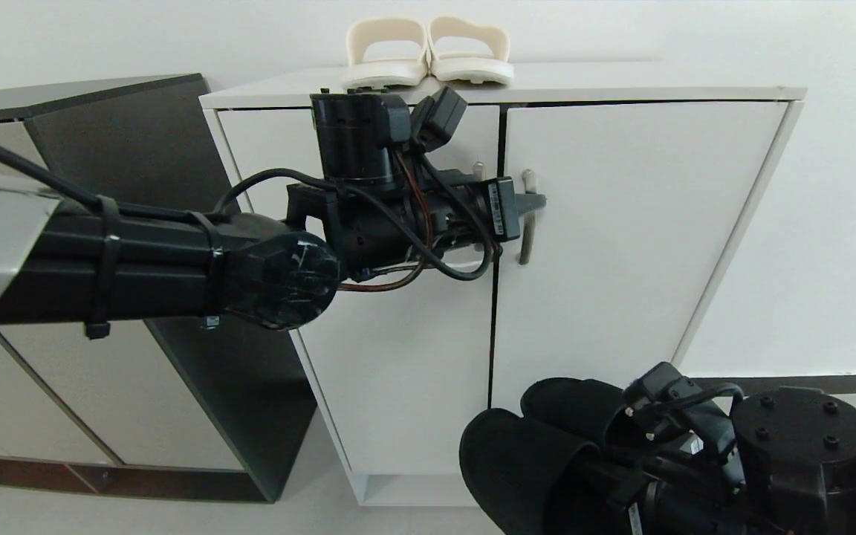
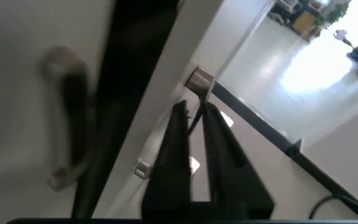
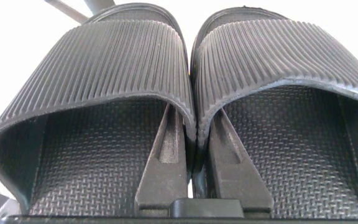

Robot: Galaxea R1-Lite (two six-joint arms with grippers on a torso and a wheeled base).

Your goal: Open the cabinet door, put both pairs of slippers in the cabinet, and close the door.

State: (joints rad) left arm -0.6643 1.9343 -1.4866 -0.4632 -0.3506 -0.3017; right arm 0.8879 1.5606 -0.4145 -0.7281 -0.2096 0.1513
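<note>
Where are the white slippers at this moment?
In the head view, the white slippers sit side by side on top of the cabinet, mostly above its left door.

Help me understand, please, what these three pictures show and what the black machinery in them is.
This is a robot with two arms, each ending in a two-fingered gripper. The wide picture comes from a camera on its head, facing a white cabinet with both doors shut. The other two come from cameras on its wrists, looking along the fingers. The left gripper is closed on the right door's handle. The right gripper, low in front, pinches a pair of black slippers by their inner sides. A pair of white slippers sits on top of the cabinet.
</note>
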